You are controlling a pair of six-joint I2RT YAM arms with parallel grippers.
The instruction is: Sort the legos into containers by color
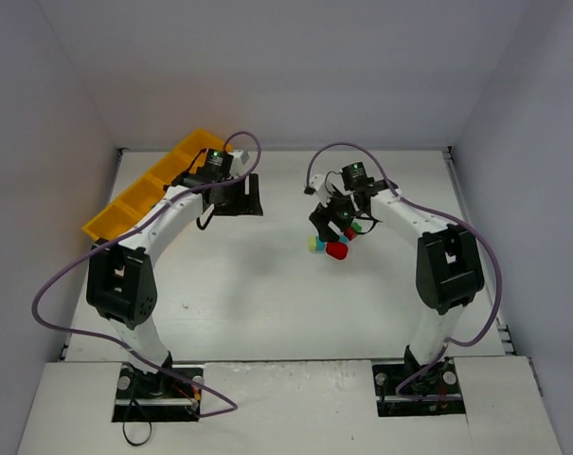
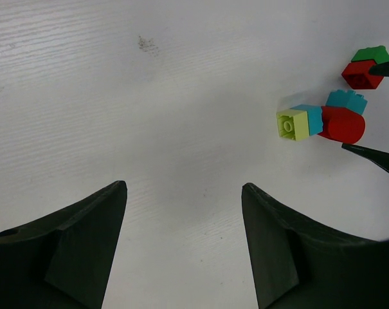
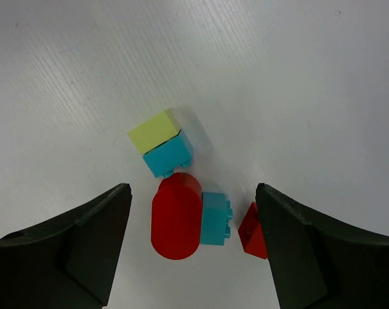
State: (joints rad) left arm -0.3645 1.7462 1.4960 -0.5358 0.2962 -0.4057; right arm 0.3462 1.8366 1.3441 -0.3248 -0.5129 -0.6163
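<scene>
Red, teal and yellow-green legos lie clustered on the white table, none yet in the orange tray. The right gripper hangs over them, jaws spread wide around the red half-round, seemingly lining up a pick. The left gripper, also spread and empty, hovers near the tray, probably keeping clear.

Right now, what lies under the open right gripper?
Under the right gripper lie a red half-round brick beside a teal brick, and a yellow-green brick joined to a second teal brick. One finger partly covers another red brick.
</scene>
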